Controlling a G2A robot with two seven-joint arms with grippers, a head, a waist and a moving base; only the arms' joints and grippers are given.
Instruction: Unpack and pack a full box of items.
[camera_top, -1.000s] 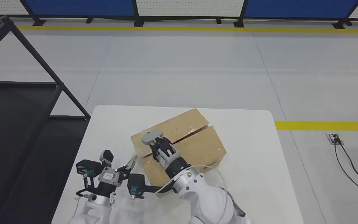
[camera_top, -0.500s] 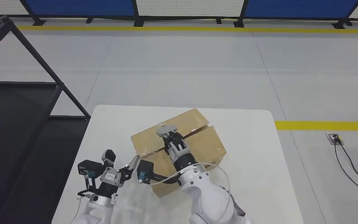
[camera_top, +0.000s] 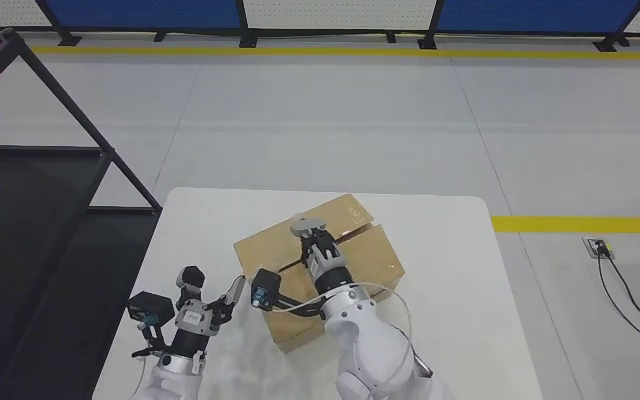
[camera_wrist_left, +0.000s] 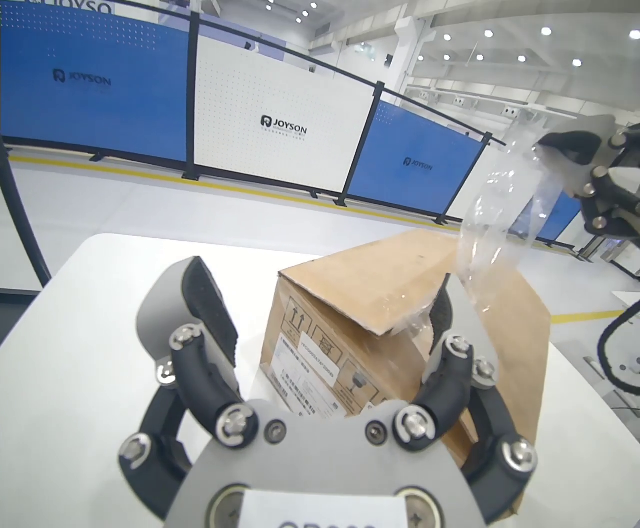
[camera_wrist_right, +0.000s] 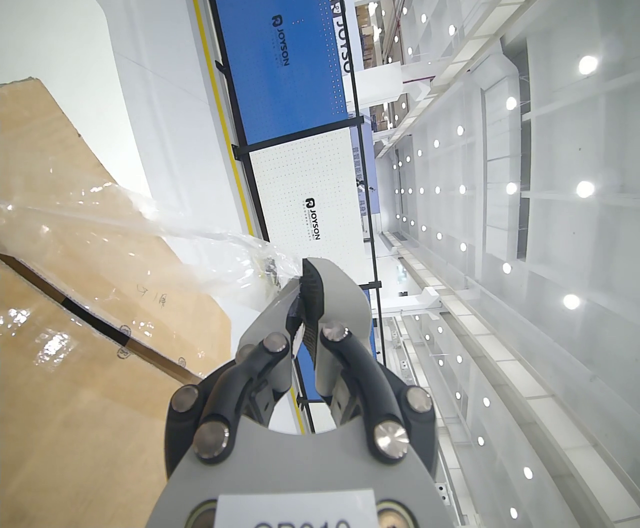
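A closed cardboard box (camera_top: 375, 262) sits in the middle of a white table (camera_top: 450, 300). The right gripper (camera_top: 308, 228) is raised over the box's top seam, its fingers pinched together on a strip of clear tape (camera_wrist_right: 190, 240). In the last second that gripper has travelled farther along the seam and lifted the tape off the cardboard, so the box looks close to unsealed, though its flaps are not yet opened. The left gripper (camera_wrist_left: 320, 285) hovers beside the box's near corner, fingers spread apart and holding nothing.

Logo lettering on fence panels (camera_wrist_left: 283, 100), printed label (camera_wrist_left: 300, 380) — handling symbols on box (camera_wrist_left: 380, 295)
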